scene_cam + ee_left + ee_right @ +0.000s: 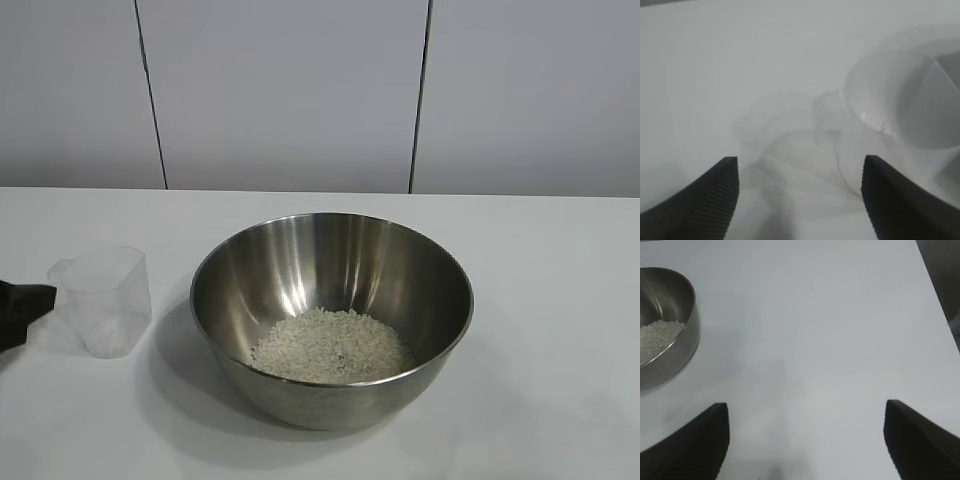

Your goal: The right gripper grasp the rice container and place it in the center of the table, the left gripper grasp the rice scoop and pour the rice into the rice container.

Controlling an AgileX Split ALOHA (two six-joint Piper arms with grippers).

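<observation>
The rice container (300, 262), a big steel bowl, stands in the middle of the table (560, 300) with the rice (330, 345) heaped in its bottom. The rice scoop (105, 300), a clear plastic cup, stands upright on the table left of the bowl and looks empty. My left gripper (28, 298) pokes in at the far left edge, just short of the scoop. In the left wrist view the left gripper (800, 160) is open, with the scoop (910, 100) ahead and off to one side, outside the fingers. My right gripper (805, 404) is open over bare table, away from the bowl (675, 355).
A white panelled wall (290, 90) runs behind the table's far edge. The table's edge and a dark floor (942, 275) show in the right wrist view. Bare tabletop lies to the right of the bowl and in front of it.
</observation>
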